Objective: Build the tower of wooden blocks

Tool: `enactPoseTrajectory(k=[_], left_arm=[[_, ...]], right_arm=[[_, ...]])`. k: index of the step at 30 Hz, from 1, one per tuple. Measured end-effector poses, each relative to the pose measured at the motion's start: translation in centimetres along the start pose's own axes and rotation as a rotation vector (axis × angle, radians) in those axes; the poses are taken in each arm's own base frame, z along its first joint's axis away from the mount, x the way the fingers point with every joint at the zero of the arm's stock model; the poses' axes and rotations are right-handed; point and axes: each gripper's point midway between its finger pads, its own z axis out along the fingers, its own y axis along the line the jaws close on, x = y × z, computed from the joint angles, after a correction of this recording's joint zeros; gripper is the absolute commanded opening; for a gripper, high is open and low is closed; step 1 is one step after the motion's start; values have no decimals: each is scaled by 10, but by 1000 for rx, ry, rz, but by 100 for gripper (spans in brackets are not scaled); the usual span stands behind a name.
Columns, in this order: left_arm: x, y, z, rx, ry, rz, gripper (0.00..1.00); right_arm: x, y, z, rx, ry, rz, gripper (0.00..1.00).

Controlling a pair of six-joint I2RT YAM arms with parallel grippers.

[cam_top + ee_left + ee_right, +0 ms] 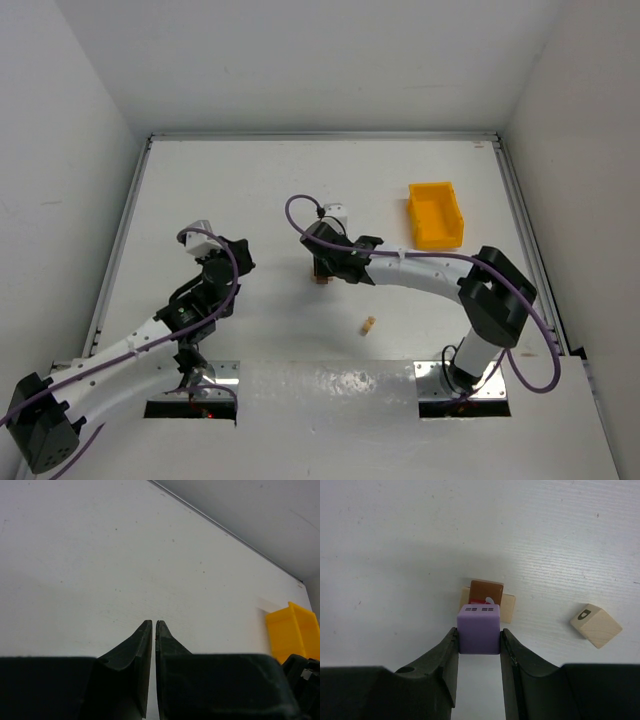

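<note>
A: Nearest the lens, the right gripper (479, 631) is clamped on the purple cube (479, 624), one finger on each side.
B: Tower?
A: Just beyond it, mid-table. The brown cube (487, 587) looks to be sitting on a pale tan cube (508, 608), off-centre. I can't tell if purple touches brown.
B: Risk?
A: If I release off-centre, purple tips off. My fingertips could also shove brown sideways. A spare tan cube (595, 625) lies apart.
B: Left?
A: The left gripper (154, 625) is all but closed on nothing, well away.

4 cubes — 1 purple (479, 629), 1 brown (487, 589), 2 tan (507, 607) (595, 625) — plus 1 yellow bin (415, 215).
</note>
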Motion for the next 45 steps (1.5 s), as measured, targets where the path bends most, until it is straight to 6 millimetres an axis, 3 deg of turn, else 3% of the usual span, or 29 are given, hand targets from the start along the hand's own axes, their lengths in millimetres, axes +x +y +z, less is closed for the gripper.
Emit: enactPoseTrajectory(k=[45], left_arm=[[7, -6, 0, 28, 29, -8, 5]], right_arm=[[5, 5, 8, 42, 24, 71, 30]])
